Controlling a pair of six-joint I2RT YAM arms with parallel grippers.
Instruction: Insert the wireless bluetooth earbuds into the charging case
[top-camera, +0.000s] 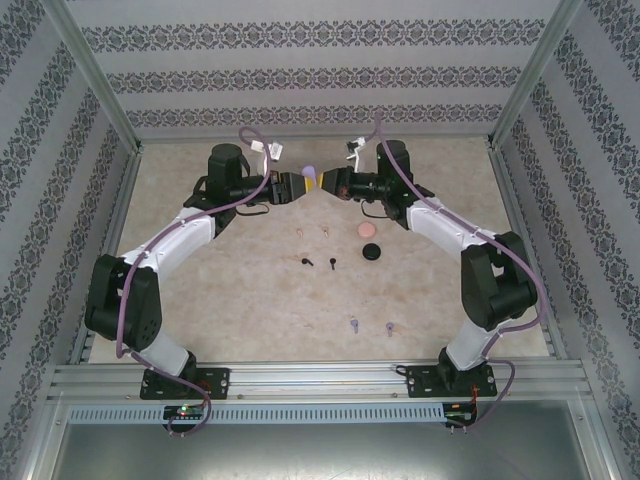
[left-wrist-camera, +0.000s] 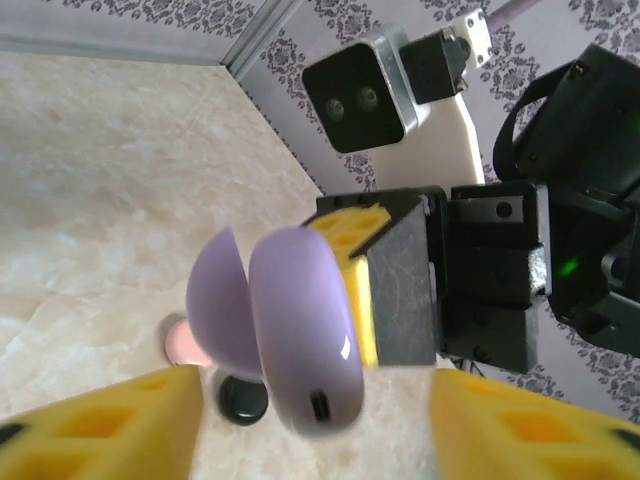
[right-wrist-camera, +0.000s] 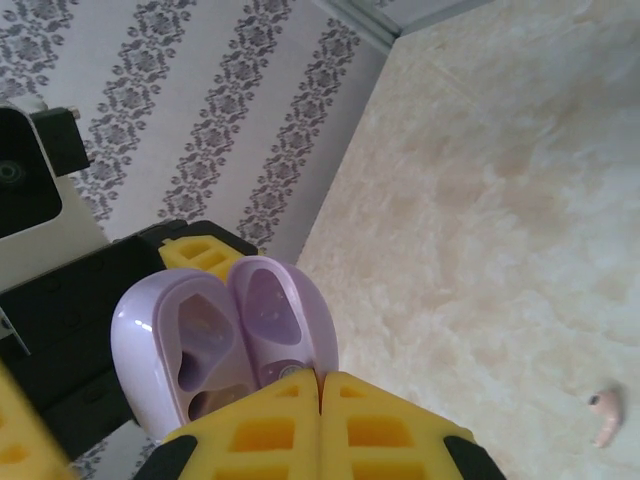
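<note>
The surface under me is a beige, marble-like tabletop (top-camera: 230, 300). Around it stand walls of grey striped wallpaper with a flower pattern (top-camera: 300, 40), and a silver metal rail (top-camera: 320, 375) runs along the near edge.

My two arms meet at the far middle of the table. From above, the open round light purple charging case (top-camera: 309, 172) is a small pale spot between my left gripper (top-camera: 300, 186) and my right gripper (top-camera: 322, 183).

My right wrist camera looks into the case (right-wrist-camera: 220, 340) and finds two shaped hollows. There my right gripper (right-wrist-camera: 320, 400) has its yellow jaws pressed together, pinching the rim of the case.

My left wrist camera sees the glossy outside of the case (left-wrist-camera: 300, 330). The jaws of my left gripper (left-wrist-camera: 315, 430) are spread wide at both sides without touching it, and the bottom edge cuts them off.

The earbuds lie on the table nearer to my bases: the pale pink stemmed earbuds (top-camera: 299, 234), the black stemmed earbuds (top-camera: 308, 262), then the light purple stemmed earbuds (top-camera: 354, 323). They are tiny, so their details are hard to make out.
</note>
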